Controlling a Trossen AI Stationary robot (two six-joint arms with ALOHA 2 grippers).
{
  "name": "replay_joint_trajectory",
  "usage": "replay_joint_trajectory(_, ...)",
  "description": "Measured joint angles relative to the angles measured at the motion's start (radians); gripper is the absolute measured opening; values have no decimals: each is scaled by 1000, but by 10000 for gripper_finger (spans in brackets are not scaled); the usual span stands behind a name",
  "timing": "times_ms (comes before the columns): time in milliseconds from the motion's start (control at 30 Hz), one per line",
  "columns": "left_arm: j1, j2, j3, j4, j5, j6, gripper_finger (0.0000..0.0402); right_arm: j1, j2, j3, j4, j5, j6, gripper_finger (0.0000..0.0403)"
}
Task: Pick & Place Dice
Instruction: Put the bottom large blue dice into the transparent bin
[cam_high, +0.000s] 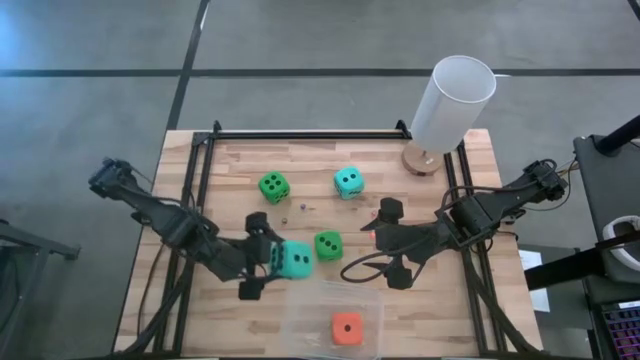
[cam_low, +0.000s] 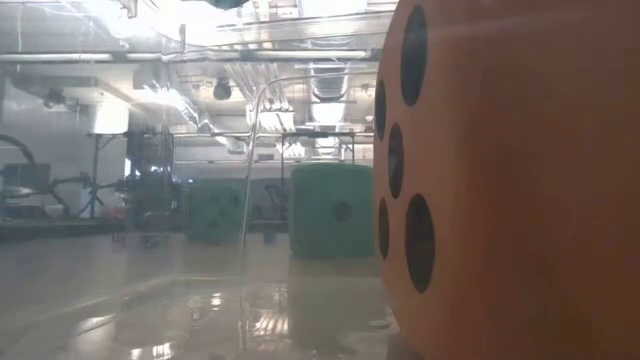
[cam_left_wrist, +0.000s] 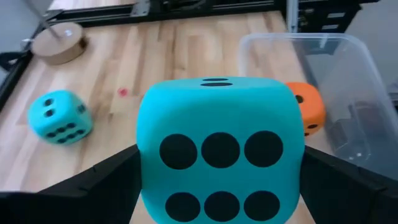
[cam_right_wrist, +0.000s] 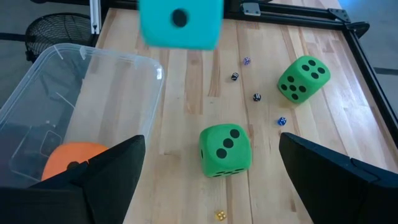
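Tabletop: pale wood planks with visible grain, satin finish, framed by black metal rails. Dice, e.g. teal die and green die: matt, soft foam-like surfaces with flat black pips. Bin: clear glossy plastic. Cylinder: translucent white plastic on a wooden disc.

Through the left wrist camera I see my left gripper clamped on a large teal foam die, six pips facing me. Behind it, an orange-red die sits in a clear plastic bin; another teal die lies on the wooden tabletop.
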Motion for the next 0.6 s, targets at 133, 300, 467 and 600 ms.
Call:
replay_joint_trajectory(133, -29, 53, 8, 57, 1, 10, 371, 0, 0, 0, 0, 0, 0, 366)
replay_joint_trajectory(300, -67, 128, 45, 118, 1, 10, 371, 0, 0, 0, 0, 0, 0, 366)
replay_joint_trajectory(467, -90, 216, 96, 167, 1, 6, 371, 0, 0, 0, 0, 0, 0, 366)
replay_joint_trajectory(600, -108, 286, 142, 180, 2, 2, 372, 0, 0, 0, 0, 0, 0, 366)
